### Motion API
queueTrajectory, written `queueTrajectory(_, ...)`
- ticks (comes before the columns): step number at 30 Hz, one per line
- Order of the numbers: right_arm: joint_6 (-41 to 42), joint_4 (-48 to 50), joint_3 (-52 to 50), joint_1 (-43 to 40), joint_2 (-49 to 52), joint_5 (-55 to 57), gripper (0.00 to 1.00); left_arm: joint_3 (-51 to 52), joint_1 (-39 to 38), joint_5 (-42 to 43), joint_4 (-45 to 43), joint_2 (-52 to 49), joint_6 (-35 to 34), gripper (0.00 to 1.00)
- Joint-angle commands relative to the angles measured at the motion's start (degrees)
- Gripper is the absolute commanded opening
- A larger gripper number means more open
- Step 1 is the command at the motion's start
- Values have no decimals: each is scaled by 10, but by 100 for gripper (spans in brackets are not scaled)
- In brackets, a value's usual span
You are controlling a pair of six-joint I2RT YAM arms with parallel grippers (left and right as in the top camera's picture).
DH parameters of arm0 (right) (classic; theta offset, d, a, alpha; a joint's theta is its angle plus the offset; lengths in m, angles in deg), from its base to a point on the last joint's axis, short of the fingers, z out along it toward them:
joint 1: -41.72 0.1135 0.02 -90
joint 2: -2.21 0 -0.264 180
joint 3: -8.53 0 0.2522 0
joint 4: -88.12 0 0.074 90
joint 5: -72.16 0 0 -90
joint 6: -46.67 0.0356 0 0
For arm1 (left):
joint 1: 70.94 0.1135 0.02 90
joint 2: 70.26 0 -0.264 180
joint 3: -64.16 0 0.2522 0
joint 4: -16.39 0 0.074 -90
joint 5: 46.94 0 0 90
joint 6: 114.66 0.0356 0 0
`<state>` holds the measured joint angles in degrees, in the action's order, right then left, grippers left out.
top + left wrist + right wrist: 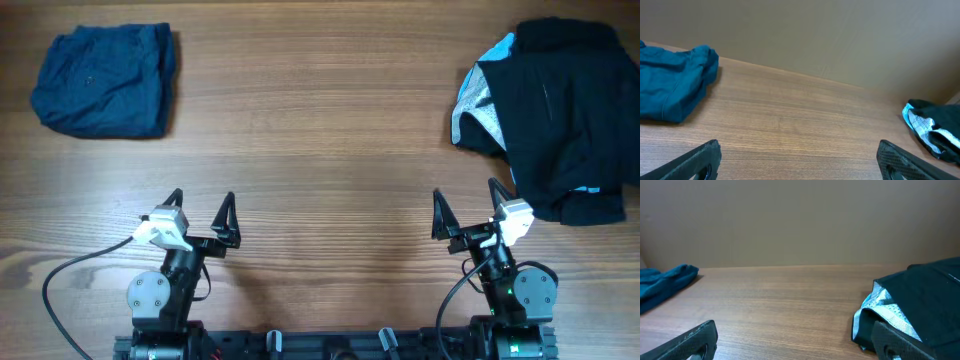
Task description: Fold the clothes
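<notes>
A crumpled pile of black clothes with pale grey lining and a light-blue edge lies at the table's far right, also seen as the black pile and the small dark heap. A folded navy-blue garment rests at the far left, the same navy garment showing in the left wrist view and its edge in the right wrist view. My left gripper stands open near the front edge, nothing between its fingers. My right gripper is open too, just in front of the black pile.
Bare wooden table stretches between the two garments. A plain beige wall rises behind the far edge. The arm bases and a black cable sit along the front edge.
</notes>
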<state>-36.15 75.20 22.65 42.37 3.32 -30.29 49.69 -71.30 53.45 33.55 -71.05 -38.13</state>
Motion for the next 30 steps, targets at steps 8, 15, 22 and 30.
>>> queueTrajectory(8, -6, 2, -1, -3, -1, -5, 100, 4, 2, 5, 0, 4, -5, 100)
queueTrajectory(15, -10, 3, -1, -3, -1, -5, 100, 4, 2, 5, 0, 4, -5, 100)
queueTrajectory(22, 58, 5, -1, -3, -1, -10, 100, 4, 2, 8, -2, 4, -7, 100)
queueTrajectory(30, 111, 16, 0, -3, -1, -77, 100, 4, 2, 78, -6, 4, -55, 100)
